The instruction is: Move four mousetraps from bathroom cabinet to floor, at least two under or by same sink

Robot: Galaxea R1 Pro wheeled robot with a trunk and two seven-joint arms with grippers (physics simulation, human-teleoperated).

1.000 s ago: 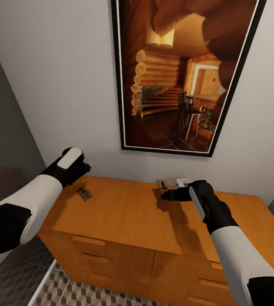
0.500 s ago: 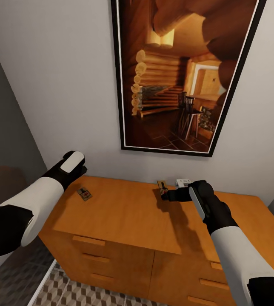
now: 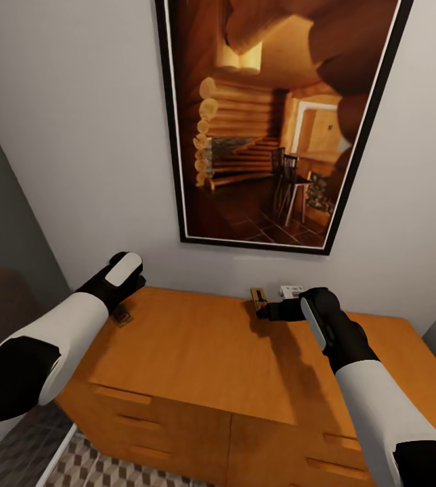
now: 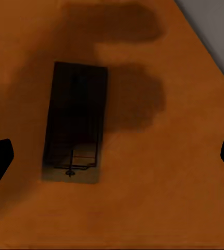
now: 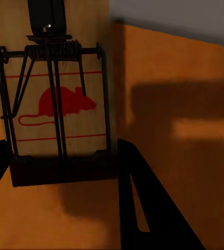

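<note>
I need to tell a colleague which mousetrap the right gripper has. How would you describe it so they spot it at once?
Find the orange-brown cabinet under the big framed cabin picture. At its back edge near the wall, the right gripper is shut on a mousetrap held upright. Its pale face carries a red mouse print, unlike the flat dark mousetrap under the left gripper.

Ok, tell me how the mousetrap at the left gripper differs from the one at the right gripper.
The left mousetrap lies flat on the cabinet, untouched between the open fingers of the left gripper; the right mousetrap is clamped in the right gripper. The left one sits in shadow; the right one's red mouse print shows clearly. Both are small wooden boards with wire parts.
</note>
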